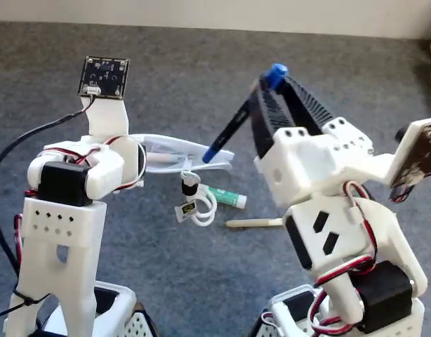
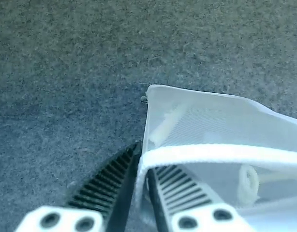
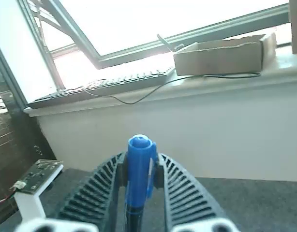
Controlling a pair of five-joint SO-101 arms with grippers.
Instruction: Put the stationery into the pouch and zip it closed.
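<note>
High view: you are holding the pen (image 1: 233,128) in the right tool (image 1: 272,83), its shaft slanting down and its lower tip hanging just over the mouth of the pouch (image 1: 175,149). The left arm (image 1: 68,184) is holding the pouch up by one end above the grey worktop (image 1: 201,63). A green-and-white tube (image 1: 227,197), a wooden stick (image 1: 255,223) and a small black-capped piece (image 1: 190,188) on a white loop are lying near the pouch, not yet packed. Judged step: you are inserting the pen. Next you are needing to line the tip up with the opening, lower it, then let go. Left wrist view: the left tool (image 2: 142,159) is pinching the pouch's white rim band, jaws narrow. It is hard to tell whether the mouth is gaping enough, and the pouch's far end is being cut off. Right wrist view: the right tool is clamping the pen's blue cap end. The shaft is running out of frame, so you are getting no tip alignment here.
</note>
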